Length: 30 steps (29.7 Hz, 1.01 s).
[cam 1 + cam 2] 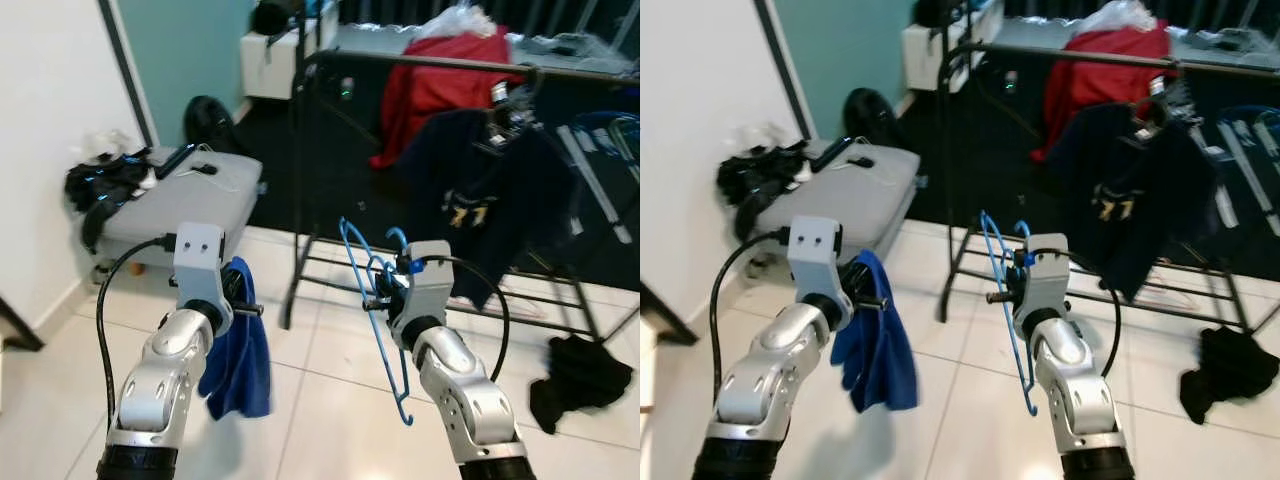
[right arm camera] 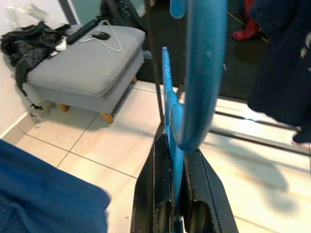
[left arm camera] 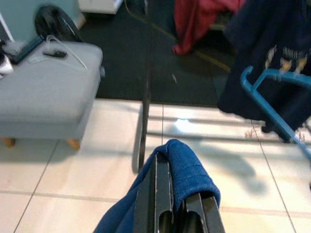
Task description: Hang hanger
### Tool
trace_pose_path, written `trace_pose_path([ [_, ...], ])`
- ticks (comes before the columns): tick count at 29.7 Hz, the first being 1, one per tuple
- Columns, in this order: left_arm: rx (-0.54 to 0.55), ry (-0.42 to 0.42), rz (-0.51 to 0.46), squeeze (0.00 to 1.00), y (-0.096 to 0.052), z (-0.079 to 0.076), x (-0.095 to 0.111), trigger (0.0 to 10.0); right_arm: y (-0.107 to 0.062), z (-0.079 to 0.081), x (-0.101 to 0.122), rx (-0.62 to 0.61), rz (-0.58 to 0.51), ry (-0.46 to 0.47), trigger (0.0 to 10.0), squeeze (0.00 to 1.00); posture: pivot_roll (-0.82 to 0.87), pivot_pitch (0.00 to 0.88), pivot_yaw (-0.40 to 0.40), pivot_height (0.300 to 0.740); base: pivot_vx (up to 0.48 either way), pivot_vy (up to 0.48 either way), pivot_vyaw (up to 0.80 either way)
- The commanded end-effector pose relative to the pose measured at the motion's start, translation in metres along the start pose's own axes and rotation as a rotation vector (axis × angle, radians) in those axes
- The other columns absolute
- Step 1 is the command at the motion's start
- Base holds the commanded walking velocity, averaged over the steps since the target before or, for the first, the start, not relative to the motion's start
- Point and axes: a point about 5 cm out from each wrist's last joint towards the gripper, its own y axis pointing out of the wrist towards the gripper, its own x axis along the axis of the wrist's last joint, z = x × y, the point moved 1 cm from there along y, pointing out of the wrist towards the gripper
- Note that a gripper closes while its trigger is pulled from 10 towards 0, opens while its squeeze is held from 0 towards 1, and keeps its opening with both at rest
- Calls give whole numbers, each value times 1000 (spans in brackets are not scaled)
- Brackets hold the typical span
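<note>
Right wrist view: right gripper (image 2: 175,194) clamps the blue hanger (image 2: 201,73), unhung, short of the garment rack (image 1: 470,66); left gripper (image 3: 170,204) pinches a blue cloth (image 3: 187,167).

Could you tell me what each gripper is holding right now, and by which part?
The right gripper is shut on the blue hanger, gripping its frame just below the hook. The left gripper is shut on a blue cloth, pinched by a fold at its top.

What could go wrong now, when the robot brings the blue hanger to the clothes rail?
The blue hanger is pinched edge-on in the right gripper, so it may twist or slip. The rail already carries a dark shirt, which the hook could catch. The blue cloth hanging from the left gripper may swing into the hanger.
</note>
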Motion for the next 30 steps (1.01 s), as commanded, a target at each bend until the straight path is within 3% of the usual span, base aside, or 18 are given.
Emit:
trace_pose_path([
  [1, 2, 11, 8, 0, 1, 3, 1, 10000, 2, 1, -1, -1, 15, 22, 10000, 0, -21, 171, -4, 740, 0, 0, 0],
  [11, -24, 29, 12, 0, 5, 1, 3, 10000, 7, -2, -2, -20, 30, 10, 10000, 0, -18, 188, -8, 740, 0, 0, 0],
  [17, -6, 2, 5, 0, 6, 1, 2, 10000, 8, -5, 8, -18, -26, -55, 10000, 0, -13, 193, -12, 740, 0, 0, 0],
  [22, 107, -62, 25, 0, 0, 10, -3, 10000, 9, -12, 25, -54, -123, 11, 10000, 0, -4, 162, -10, 740, 0, 0, 0],
  [30, 110, -25, 30, 0, -3, 11, -6, 10000, 11, -5, 21, -9, -105, -33, 10000, 0, -1, 139, -14, 740, 0, 0, 0],
])
